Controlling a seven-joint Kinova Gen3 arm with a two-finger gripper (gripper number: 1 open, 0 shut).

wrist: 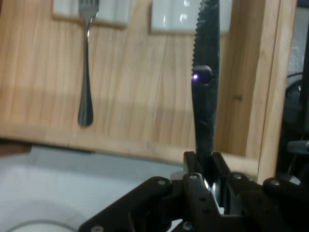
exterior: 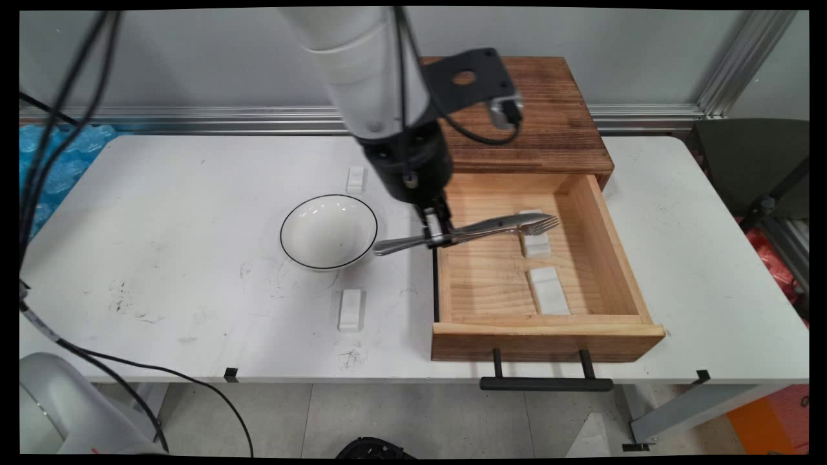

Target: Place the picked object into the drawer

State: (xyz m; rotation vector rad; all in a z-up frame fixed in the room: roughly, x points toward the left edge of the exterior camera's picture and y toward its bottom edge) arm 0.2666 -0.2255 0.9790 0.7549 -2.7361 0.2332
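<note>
Main view, bottom centre-right: black handle [exterior: 546,384] on the front of an open wooden drawer [exterior: 546,332], which sits on a white table [exterior: 161,213]. Inside the drawer, a white block [exterior: 549,292] lies at lower right. Another block [exterior: 351,310] lies on the table, left of the drawer. Mid frame, an empty white bowl [exterior: 328,231] with a dark rim stands just left of the drawer. The gripper [exterior: 438,234] hangs over the drawer's left wall, fingers pinching a knife [exterior: 397,244] near the middle. The knife's handle points left toward the bowl and its blade reaches right over the drawer, off the floor. A fork [exterior: 539,226] lies in the drawer with its tines on a second block [exterior: 536,247]. Farther up, a third table block [exterior: 356,179], then the dark wood cabinet [exterior: 543,123] against the wall.

Hand view: the gripper [wrist: 208,181] is clamped on the serrated knife [wrist: 205,111], blade running up the frame; the fork [wrist: 87,72] lies at left on the drawer floor [wrist: 145,96]. No readable writing or brand in either view.
</note>
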